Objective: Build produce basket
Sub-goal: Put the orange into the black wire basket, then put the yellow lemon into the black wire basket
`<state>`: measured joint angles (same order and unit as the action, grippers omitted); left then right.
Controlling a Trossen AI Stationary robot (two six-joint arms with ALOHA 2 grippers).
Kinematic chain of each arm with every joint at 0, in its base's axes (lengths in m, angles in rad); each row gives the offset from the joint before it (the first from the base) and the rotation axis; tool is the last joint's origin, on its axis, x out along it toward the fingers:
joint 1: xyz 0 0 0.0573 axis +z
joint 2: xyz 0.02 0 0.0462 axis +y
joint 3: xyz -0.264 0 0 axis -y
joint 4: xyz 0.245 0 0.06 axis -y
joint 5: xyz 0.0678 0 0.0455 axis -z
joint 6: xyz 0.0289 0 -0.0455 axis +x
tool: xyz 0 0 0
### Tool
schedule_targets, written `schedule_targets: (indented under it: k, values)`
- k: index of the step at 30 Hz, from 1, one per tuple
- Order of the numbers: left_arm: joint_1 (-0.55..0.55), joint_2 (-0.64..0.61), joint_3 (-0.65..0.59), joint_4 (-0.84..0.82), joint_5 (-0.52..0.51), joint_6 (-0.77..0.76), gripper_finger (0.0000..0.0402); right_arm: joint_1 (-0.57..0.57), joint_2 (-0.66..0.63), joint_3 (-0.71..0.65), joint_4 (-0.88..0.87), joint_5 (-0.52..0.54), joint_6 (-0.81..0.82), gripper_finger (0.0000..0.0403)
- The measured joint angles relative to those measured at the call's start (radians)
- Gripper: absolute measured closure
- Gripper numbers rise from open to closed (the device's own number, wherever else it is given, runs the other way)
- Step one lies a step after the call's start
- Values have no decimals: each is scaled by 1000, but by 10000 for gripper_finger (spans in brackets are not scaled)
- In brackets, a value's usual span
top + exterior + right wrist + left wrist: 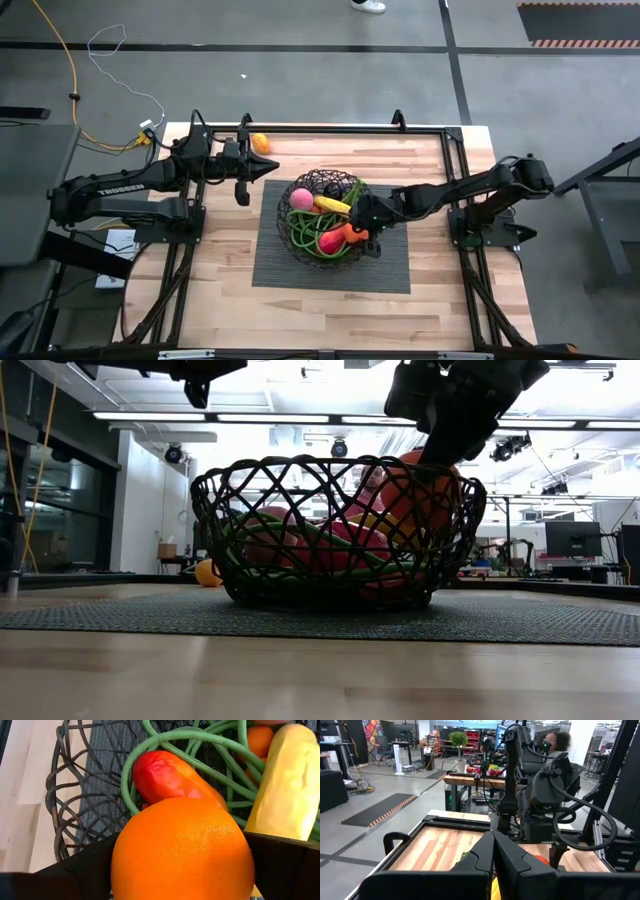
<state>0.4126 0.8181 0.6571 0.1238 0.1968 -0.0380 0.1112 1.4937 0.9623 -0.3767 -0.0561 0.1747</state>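
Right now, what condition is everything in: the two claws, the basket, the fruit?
left gripper: shut, empty, raised beside the basket.
right gripper: jaws wide around an orange, over the basket.
basket: upright on the mat, partly filled.
loose orange: on the table, outside the basket.

One wire basket [300, 195] sits on one ribbed mat [390, 270]. Three oranges show: one [182, 852] between the right gripper's fingers, one [259, 742] deeper in the basket, one [259, 143] loose at the table's far left. In the basket also: one banana [331, 204], one pink peach [301, 199], one red pepper [167, 775], several green beans [200, 737].
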Motion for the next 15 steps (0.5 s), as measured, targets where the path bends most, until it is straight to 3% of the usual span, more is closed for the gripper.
schedule_targets:
  k: [7,15]
  values:
    - [0,0,0,0,-2,-3,401,0,0,0,0,-9,0,9]
    - [0,0,0,1,-2,-3,402,-11,-40,25,-2,-8,-43,4]
